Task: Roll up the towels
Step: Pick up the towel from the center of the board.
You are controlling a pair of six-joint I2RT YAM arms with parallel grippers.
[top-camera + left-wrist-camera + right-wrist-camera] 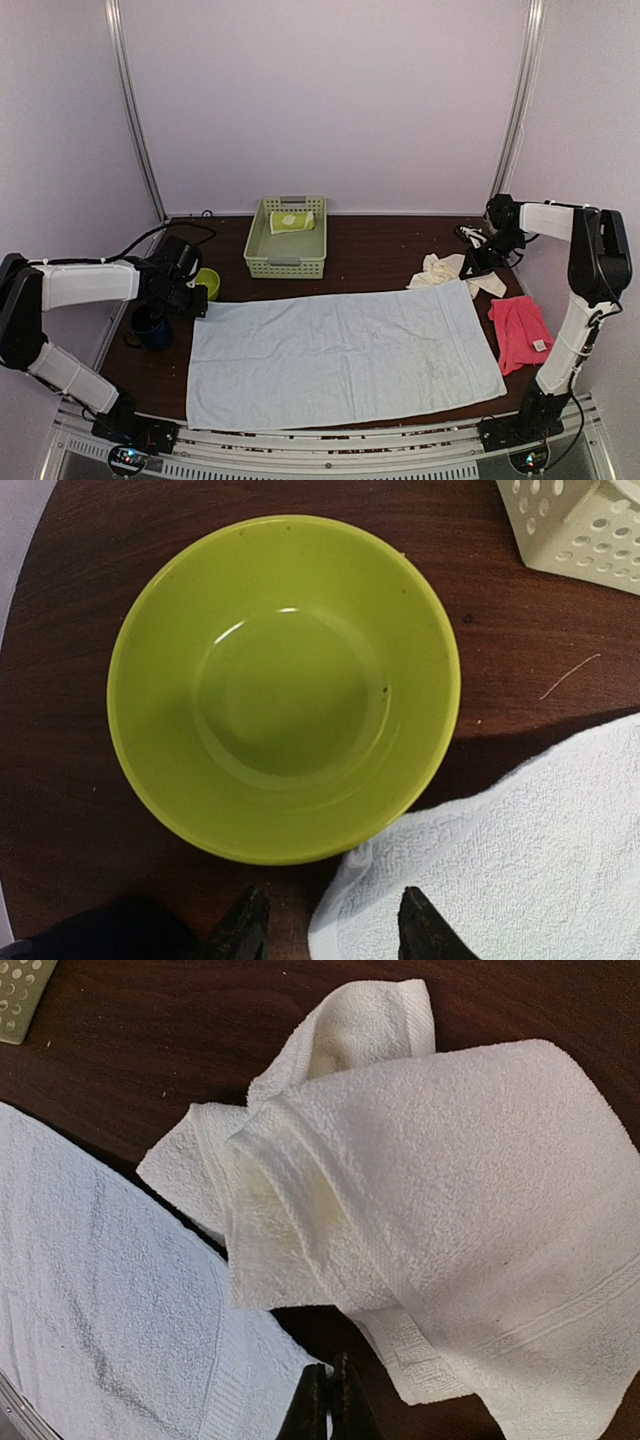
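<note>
The light blue towel (345,355) lies spread flat across the middle of the table. My left gripper (333,935) is open over its far left corner (345,910), which lies loose between the fingers (245,930). My right gripper (330,1385) is shut at the far right corner of the light blue towel (110,1310), with a sliver of cloth between the tips. The cream-white towel (440,1190) lies crumpled just beyond it. A hot pink towel (520,333) lies at the right edge. A lime-green towel (292,222) sits rolled in the basket.
A lime-green bowl (285,685) stands right beside the blue towel's far left corner, just ahead of my left fingers. The pale green plastic basket (287,262) stands at the back centre. A dark cup (152,328) stands under the left arm.
</note>
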